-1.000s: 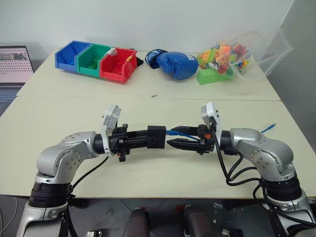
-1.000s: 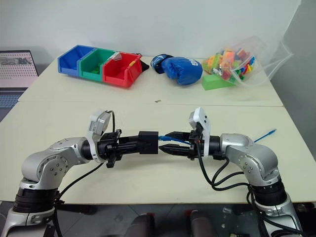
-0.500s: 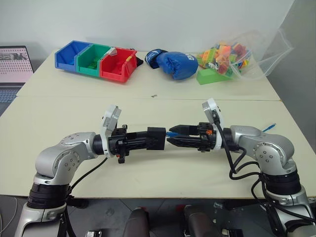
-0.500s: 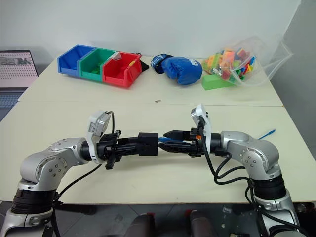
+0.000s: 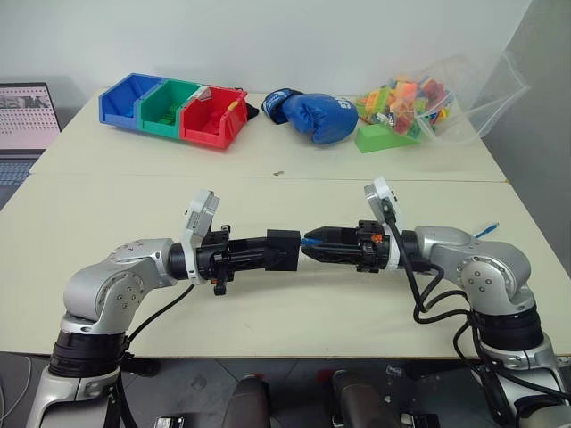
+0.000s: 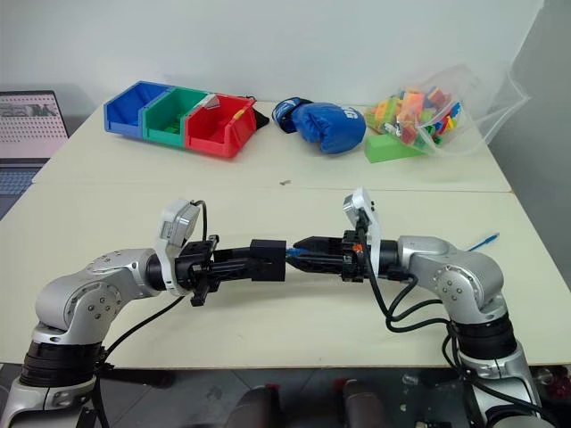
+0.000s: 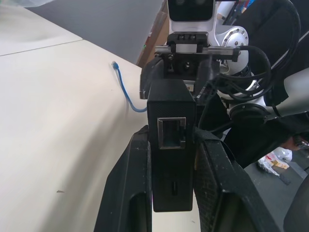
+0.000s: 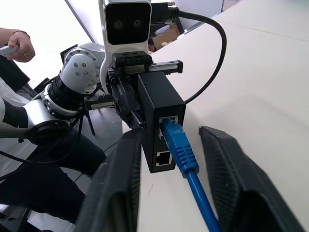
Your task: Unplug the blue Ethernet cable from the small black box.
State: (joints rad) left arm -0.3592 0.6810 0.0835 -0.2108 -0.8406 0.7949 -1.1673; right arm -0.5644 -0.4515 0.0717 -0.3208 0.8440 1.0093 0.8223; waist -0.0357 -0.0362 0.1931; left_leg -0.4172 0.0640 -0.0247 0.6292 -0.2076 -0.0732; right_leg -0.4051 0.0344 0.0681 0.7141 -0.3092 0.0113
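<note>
Above the worktop [image 5: 268,187], left tool [image 5: 272,251] clamps the small black box [image 5: 284,249]; blue Ethernet cable [image 8: 181,150] still plugged in. Right tool [image 8: 169,159] straddles the plug, not yet pinching. Cord's floppy, plug's rigid: grip the plug body.

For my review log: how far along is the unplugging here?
Done: the left end effector is shut on the box, held above the table. In hand: the right end effector straddles the cable plug, fingers not yet clamped. Left: the plug sits in the box's port; grip and pull it out.
</note>
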